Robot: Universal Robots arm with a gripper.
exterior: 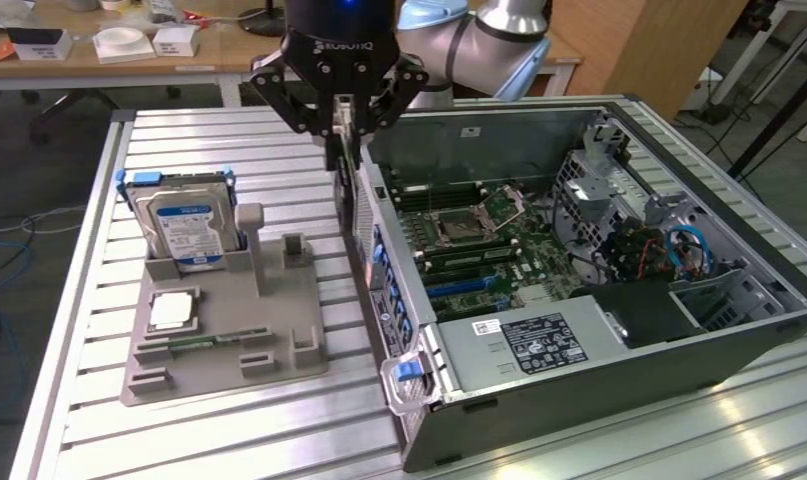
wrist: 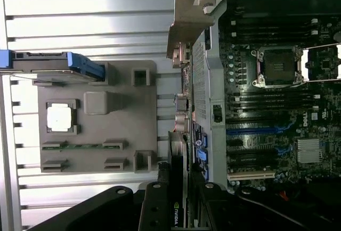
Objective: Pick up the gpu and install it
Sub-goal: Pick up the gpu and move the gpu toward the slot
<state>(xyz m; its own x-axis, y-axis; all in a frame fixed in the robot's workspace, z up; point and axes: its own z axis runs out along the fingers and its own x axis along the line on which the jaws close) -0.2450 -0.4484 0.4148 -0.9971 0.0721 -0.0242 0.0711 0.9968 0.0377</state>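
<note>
**Item 1, gripper** [exterior: 342, 128]: black, two fingers, clenched on the gpu; it hangs over the table's far half, above the case wall that faces the tray.

**Item 2, gpu** [exterior: 339, 155]: thin dark card held on edge between the fingers [wrist: 154, 207], off the table and not seated in any slot. In the wrist view its edge [wrist: 178, 167] runs just outside the perforated rear wall.

**Item 3, computer case** [exterior: 670, 370]: side open, lying on the table's half at the exterior view's right, motherboard [exterior: 510, 250] exposed.

**Item 4, grey tray** [exterior: 290, 330]: on the slatted table [exterior: 216, 440], near its edge at the exterior view's left. It carries:
- a blue-labelled hard drive [exterior: 183, 220], standing upright at the far end
- a square processor [exterior: 174, 310]
- a narrow green memory stick [exterior: 196, 343], standing on its long edge
</note>
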